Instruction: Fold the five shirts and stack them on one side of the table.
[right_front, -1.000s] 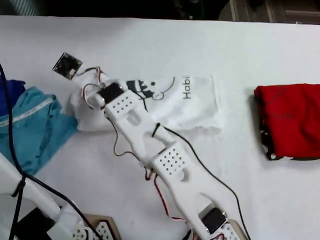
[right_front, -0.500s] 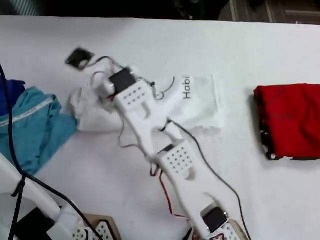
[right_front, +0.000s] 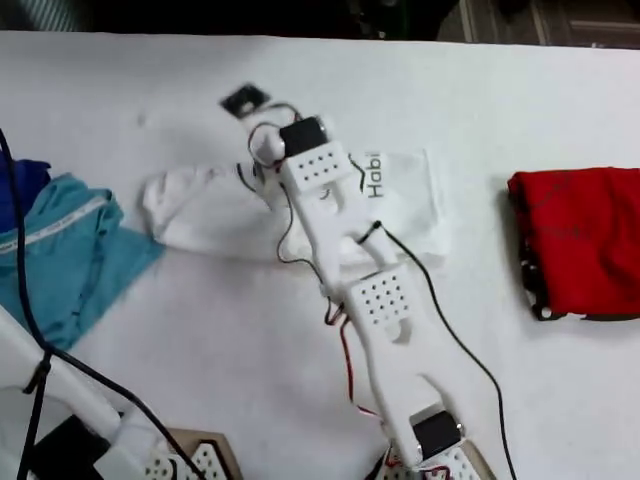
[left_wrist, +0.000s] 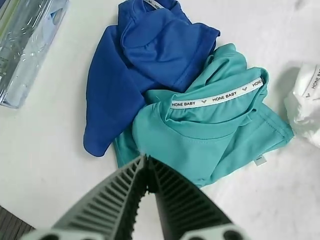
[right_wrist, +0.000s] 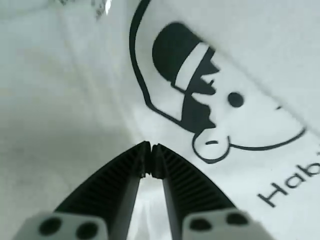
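White shirt (right_front: 410, 195) lies mid-table (right_front: 480, 90). Right gripper (right_wrist: 150, 150) is over its printed figure, fingers pressed together; whether they nip cloth cannot be told. Left gripper (left_wrist: 146, 161), likewise pressed together, is above the crumpled teal shirt (left_wrist: 200, 135), which touches the blue shirt (left_wrist: 145, 55). Folded red shirt (right_front: 580, 235) lies well apart at the opposite side

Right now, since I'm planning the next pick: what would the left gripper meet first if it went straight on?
Probably the teal shirt, which lies just ahead of the shut left gripper; the height above it is unclear.
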